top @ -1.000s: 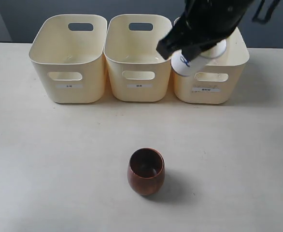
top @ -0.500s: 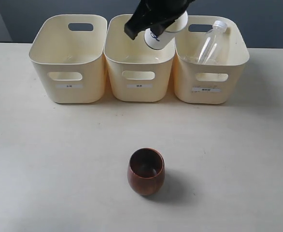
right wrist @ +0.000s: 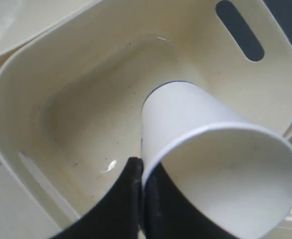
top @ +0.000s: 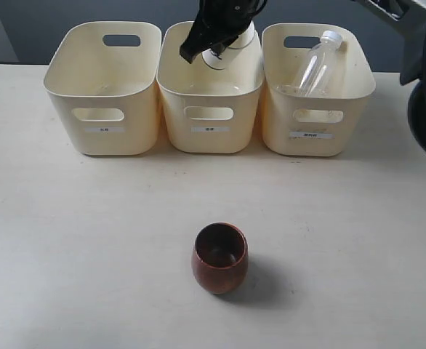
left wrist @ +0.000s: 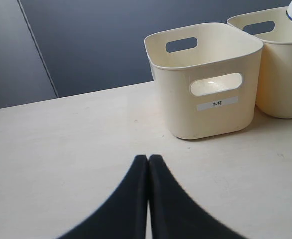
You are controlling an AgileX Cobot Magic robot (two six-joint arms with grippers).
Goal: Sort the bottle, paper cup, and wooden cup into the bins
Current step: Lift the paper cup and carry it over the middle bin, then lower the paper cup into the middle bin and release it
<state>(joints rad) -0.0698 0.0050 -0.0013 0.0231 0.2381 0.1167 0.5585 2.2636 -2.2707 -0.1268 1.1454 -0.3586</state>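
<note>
Right fingers (right wrist: 140,172) pinch the small white tapered paper cup (top: 227,49) above the middle cream plastic bin (top: 209,109), left fingers (left wrist: 148,162) clenched together over the pale worktop (left wrist: 61,149)

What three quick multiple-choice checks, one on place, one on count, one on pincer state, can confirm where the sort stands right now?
1. Where is the bottle?
A. In the right bin
B. In the left bin
C. On the table

2. How many of the bins already hold an item?
A. None
B. One
C. Three

3. What is the right pincer doing?
A. Open and empty
B. Gripping the wooden cup
C. Pinching the paper cup's rim

Answers:
1 A: it leans inside the right bin.
2 B: only that bin is filled; the wooden cup stands on the table.
3 C: its fingers clamp the paper cup over the middle bin.
</note>
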